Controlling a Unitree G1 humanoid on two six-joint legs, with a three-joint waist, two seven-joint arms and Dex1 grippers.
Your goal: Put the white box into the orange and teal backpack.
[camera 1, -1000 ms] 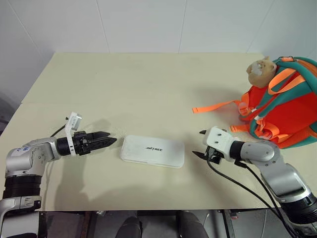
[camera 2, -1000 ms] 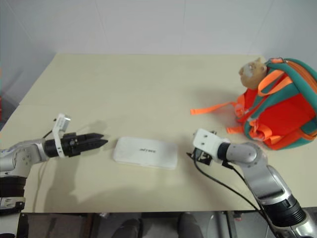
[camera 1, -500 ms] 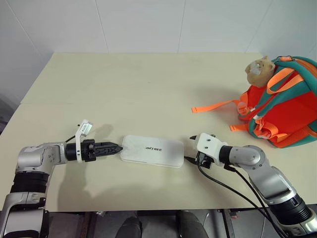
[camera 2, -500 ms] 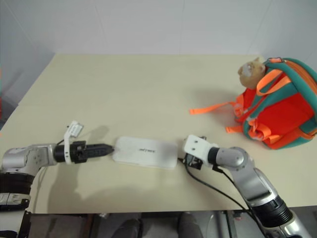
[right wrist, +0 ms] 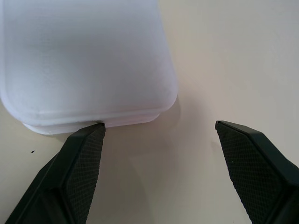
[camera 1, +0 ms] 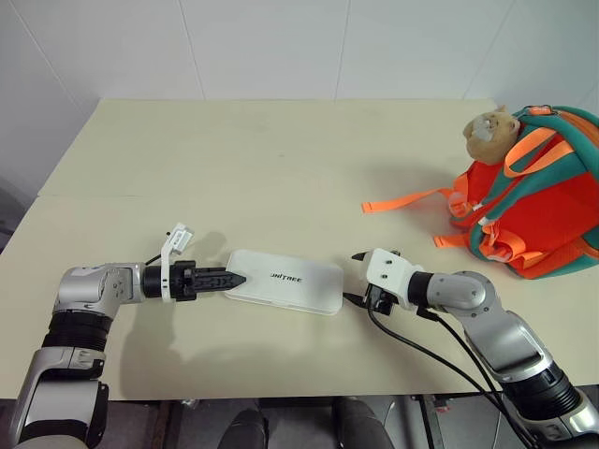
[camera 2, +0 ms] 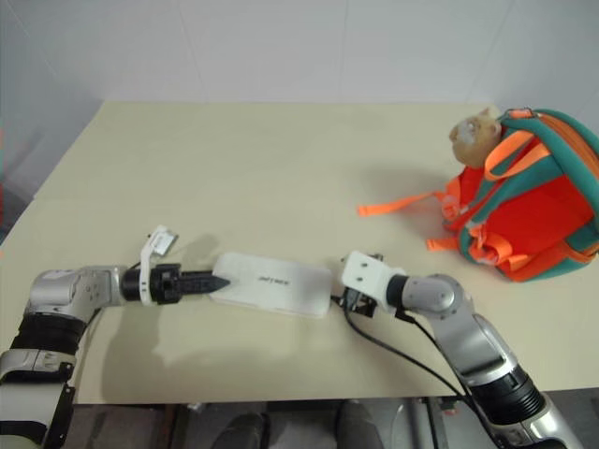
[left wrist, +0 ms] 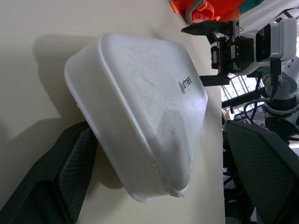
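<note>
- The table [camera 1: 281, 159] is lying pale and bare over most of its top, carrying everything else.
- The backpack [camera 1: 543, 201] is sitting at the table's far right, orange with teal trim, leaning to the right; a tan plush toy [camera 1: 491, 131] is riding at its upper left corner.
- An orange strap [camera 1: 407, 199] is trailing from the backpack leftward across the table.
- The right arm is reaching in from the lower right, a black cable hanging under its wrist.
- The left arm is reaching in from the lower left, running almost level along the table's near part.
- The box [camera 1: 285, 281] is lying flat near the table's front edge, between the two grippers and well apart from the backpack, its dark lettering facing up.
- The left gripper [camera 1: 232, 279] is pointing right, its tips meeting the box's left end; in the left wrist view the jaws are standing wide, with one finger [left wrist: 70, 172] at the lower edge of that end and the other well clear of it.
- The right gripper [camera 1: 354, 278] is pointing left, just beside the box's right end; in the right wrist view its jaws are standing wide, one fingertip [right wrist: 86, 144] touching the rim of the box [right wrist: 84, 60] at a corner, the other finger [right wrist: 252, 154] standing off over bare table.
- Neither gripper is holding anything.
</note>
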